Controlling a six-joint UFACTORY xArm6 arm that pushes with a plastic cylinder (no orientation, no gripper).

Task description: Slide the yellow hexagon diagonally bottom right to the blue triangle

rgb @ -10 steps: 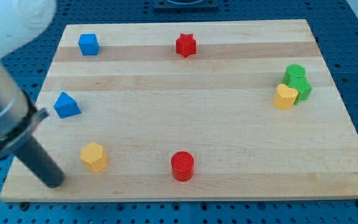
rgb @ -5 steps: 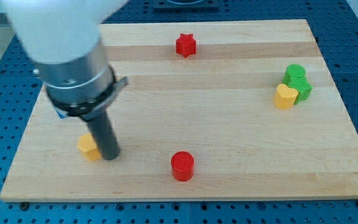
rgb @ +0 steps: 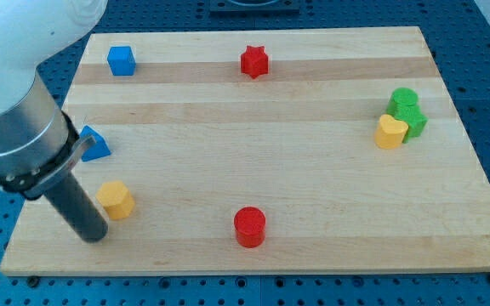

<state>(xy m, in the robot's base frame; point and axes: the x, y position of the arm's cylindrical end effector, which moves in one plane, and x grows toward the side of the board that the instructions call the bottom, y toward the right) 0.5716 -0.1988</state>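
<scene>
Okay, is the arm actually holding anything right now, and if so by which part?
Nothing is held. My tip is a bare rod end resting on the wooden board, just to the view's lower left of the yellow hexagon block.

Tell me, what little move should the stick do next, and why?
Probably slide my tip to the view's right, along under the yellow hexagon. My tip sits at the hexagon's lower left, and the hexagon lies below and only slightly right of the blue triangle, so it likely needs nudging rightward from its left side next.
</scene>
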